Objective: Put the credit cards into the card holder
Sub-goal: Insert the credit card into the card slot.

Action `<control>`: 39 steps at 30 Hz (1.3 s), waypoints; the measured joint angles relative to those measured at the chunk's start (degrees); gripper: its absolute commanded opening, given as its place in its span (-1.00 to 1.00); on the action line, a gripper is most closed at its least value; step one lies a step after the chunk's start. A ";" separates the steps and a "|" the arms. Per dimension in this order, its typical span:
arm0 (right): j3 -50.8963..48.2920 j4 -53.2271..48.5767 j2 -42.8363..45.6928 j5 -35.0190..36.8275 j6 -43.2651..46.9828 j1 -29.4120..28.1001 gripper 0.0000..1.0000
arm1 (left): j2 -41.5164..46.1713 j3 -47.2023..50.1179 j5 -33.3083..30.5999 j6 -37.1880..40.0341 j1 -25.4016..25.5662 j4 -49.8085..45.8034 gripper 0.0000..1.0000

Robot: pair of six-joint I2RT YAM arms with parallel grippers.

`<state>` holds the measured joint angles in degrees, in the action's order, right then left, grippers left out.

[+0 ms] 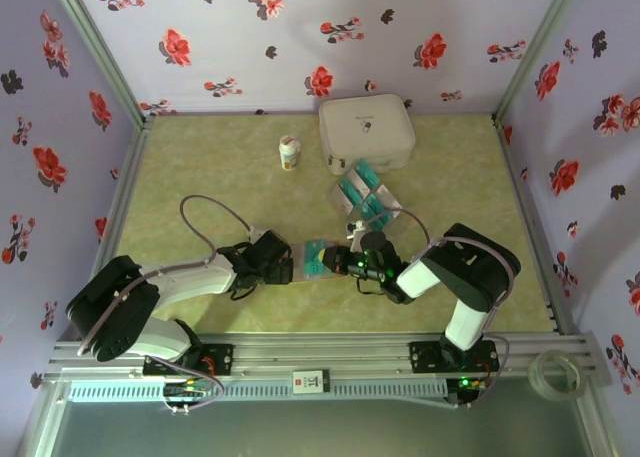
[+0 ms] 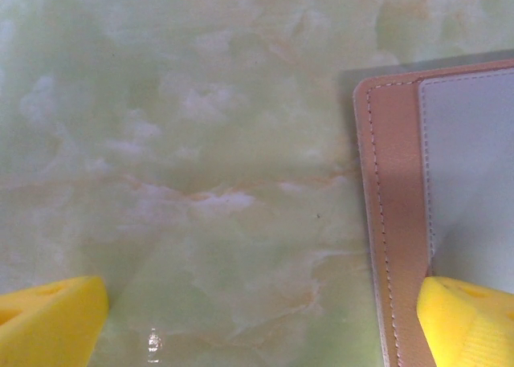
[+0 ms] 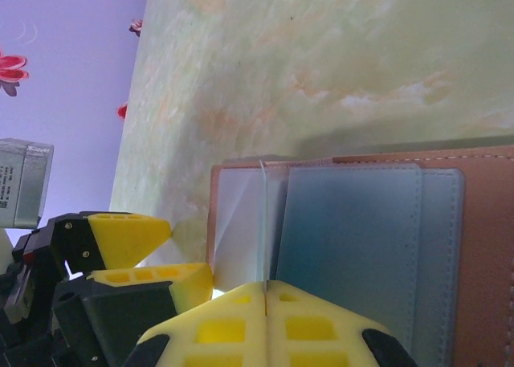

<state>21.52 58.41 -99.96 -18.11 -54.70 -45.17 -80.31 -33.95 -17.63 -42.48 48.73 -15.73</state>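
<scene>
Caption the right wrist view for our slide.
Shut right gripper holds a thin card edge-on over the open card holder.

This is a robot test booth: lilac flower-printed walls [image 1: 300, 37] enclose a green marbled surface [image 1: 200, 177] and an aluminium arm-mounting rail [image 1: 330, 352].

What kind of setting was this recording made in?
Probably a lab data-collection booth: floral-papered walls box in a marble-look tabletop, and an aluminium rail carries the left arm and right arm.

Left arm folded low from its seven o'clock base, reaching toward three o'clock, left hand [image 1: 287, 265] with yellow fingers [image 2: 48, 323] spread wide, right arm bent from five o'clock, reaching toward nine o'clock, right hand [image 3: 265, 299] pinched closed.
</scene>
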 measured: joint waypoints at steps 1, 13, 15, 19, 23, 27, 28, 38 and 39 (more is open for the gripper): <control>0.00 0.00 -0.02 -0.04 0.00 0.00 -0.93 | 0.00 0.00 0.00 0.00 0.00 0.00 0.99; -0.26 -0.76 -0.76 -0.39 0.00 -0.02 -0.65 | 0.00 0.07 -0.11 0.00 0.00 0.11 0.99; -0.26 -0.66 -0.76 -0.55 0.00 -0.02 -0.63 | 0.00 0.07 -0.17 0.00 0.00 0.15 0.99; -0.26 -0.35 -0.85 -0.63 0.00 -0.02 -0.60 | 0.00 0.17 -0.24 0.00 0.00 0.33 0.99; -0.26 -0.15 -0.94 -0.79 0.00 -0.02 -0.59 | 0.00 0.17 -0.24 -0.02 0.00 0.33 0.99; -0.26 -0.11 -0.94 -0.79 0.00 0.00 -0.59 | 0.00 0.17 -0.24 0.00 0.00 0.35 0.99; -0.26 -0.13 -0.94 -0.79 0.00 0.00 -0.62 | 0.00 0.17 -0.24 0.00 0.00 0.35 0.99; -0.26 0.17 -1.86 -0.85 0.00 0.00 -0.81 | 0.00 0.28 -0.35 -0.02 0.00 0.55 1.00; -0.26 0.28 -1.95 -0.92 0.00 0.00 -0.82 | 0.00 0.28 -0.35 0.00 0.00 0.55 0.99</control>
<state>21.26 58.70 -101.91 -19.03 -54.70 -45.17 -80.31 -33.67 -17.98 -42.48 48.73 -15.18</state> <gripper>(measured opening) 0.098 0.997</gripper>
